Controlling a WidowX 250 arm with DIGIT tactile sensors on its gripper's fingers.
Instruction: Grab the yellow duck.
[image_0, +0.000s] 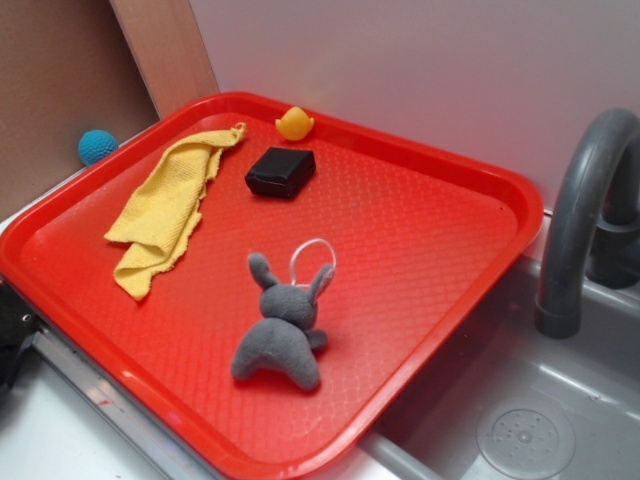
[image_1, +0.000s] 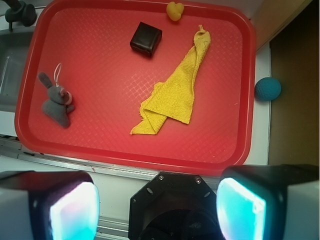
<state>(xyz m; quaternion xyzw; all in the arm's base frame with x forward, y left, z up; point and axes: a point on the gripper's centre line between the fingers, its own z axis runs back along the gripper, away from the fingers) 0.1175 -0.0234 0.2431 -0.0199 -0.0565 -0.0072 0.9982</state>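
Blue ball (image_0: 97, 146): at your far left in the exterior view, off the tray, lying beside its left rim near the brown board.
Yellow cloth (image_0: 170, 205): you see it crumpled lengthwise on the left part of the red tray (image_0: 440, 290), one tip pointing toward the duck.
Black block (image_0: 281, 171): flat on the tray, just right of the cloth's upper tip and near the duck, not touching either.
Yellow duck (image_0: 295, 123): your target sits upright at the tray's far edge, close against the rim, just behind the black block and free of it.
Grey bunny (image_0: 283, 328): lying in the middle of the tray toward the near side, a white loop by its ears, well apart from the duck.
Faucet (image_0: 585, 215): at your right, arching over the grey sink beside the tray.
Gripper (image_1: 157, 207): in the wrist view its two fingers (image_1: 70, 210) stand wide apart with nothing between them, hanging over the tray's near rim, far from the duck.
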